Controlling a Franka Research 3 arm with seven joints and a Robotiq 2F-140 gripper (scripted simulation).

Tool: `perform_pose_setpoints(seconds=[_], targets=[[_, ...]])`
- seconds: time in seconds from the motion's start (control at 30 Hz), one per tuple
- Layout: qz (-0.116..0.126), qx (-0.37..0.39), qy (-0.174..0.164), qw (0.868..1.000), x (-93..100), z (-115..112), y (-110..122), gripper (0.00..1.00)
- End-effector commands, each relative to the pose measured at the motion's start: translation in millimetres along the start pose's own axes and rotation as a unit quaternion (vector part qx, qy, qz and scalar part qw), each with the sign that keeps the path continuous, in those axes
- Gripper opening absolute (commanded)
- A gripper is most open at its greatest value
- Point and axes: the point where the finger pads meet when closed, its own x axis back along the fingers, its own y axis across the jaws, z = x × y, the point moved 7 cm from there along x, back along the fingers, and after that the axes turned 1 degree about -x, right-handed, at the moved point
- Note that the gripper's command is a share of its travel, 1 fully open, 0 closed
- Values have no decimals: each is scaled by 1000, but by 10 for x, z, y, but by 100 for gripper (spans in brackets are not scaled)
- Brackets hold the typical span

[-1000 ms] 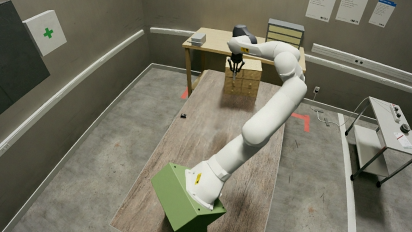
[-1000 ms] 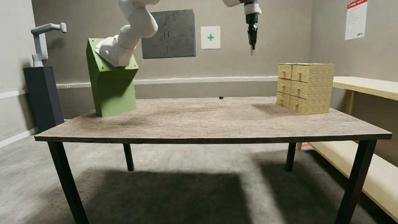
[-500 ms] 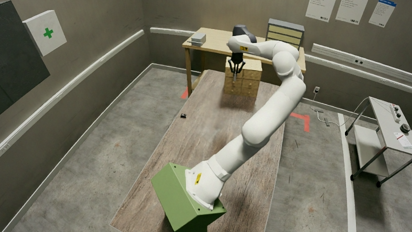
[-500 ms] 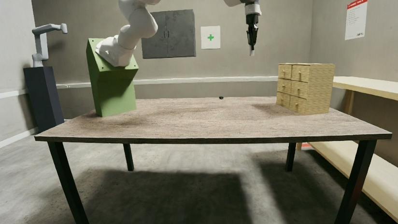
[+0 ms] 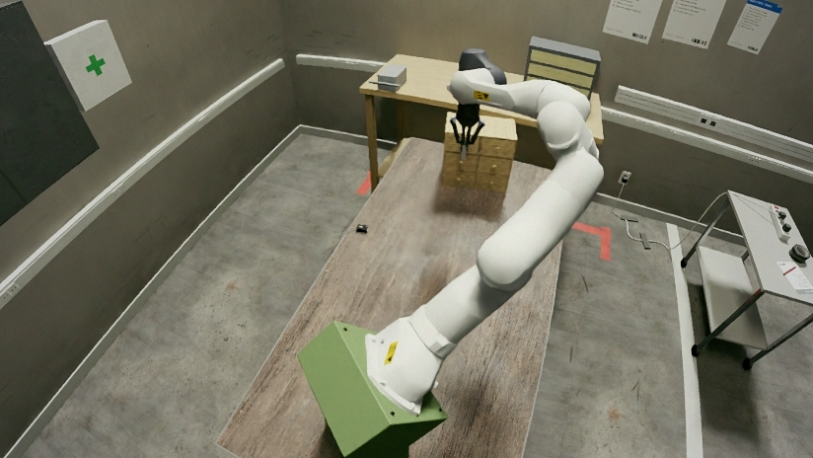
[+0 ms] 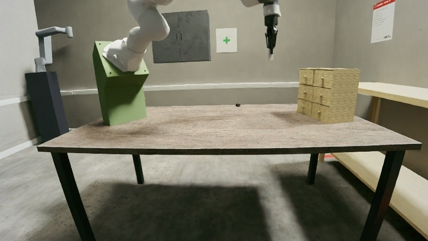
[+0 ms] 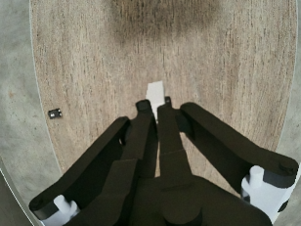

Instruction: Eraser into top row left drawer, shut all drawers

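Note:
The wooden chest (image 5: pixel 497 129) (image 6: pixel 344 95) stands upright at the far end of the table. Its drawers look shut, including the left drawer of the top row (image 6: pixel 308 81), which my arm's fingers partly cover in the top view. My gripper (image 5: pixel 463 152) (image 6: pixel 270 54) (image 7: pixel 157 93) points straight down, high above the table in front of the chest. Its fingers are closed together, with the small white eraser held between them. I see no eraser on the table; the insides of the drawers are hidden.
A small black object (image 5: pixel 361 228) (image 6: pixel 238 105) (image 7: pixel 55 113) lies near the table's left edge. Behind the chest is a workbench (image 5: pixel 429 73) with a grey box (image 5: pixel 391 77) and a grey organizer (image 5: pixel 559 68). The green robot base (image 5: pixel 364 392) (image 6: pixel 125 98) stands at the near end.

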Motion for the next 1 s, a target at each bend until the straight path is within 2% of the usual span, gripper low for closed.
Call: perform_pose_setpoints(seconds=[0.0, 0.4, 0.43, 0.97], targets=[[0, 4, -3, 1000, -11, -8, 5, 10], [0, 4, -3, 1000, -11, -8, 5, 10], [0, 2, 0, 1000, 2, 0, 0, 100], [0, 2, 0, 1000, 2, 0, 0, 100]])
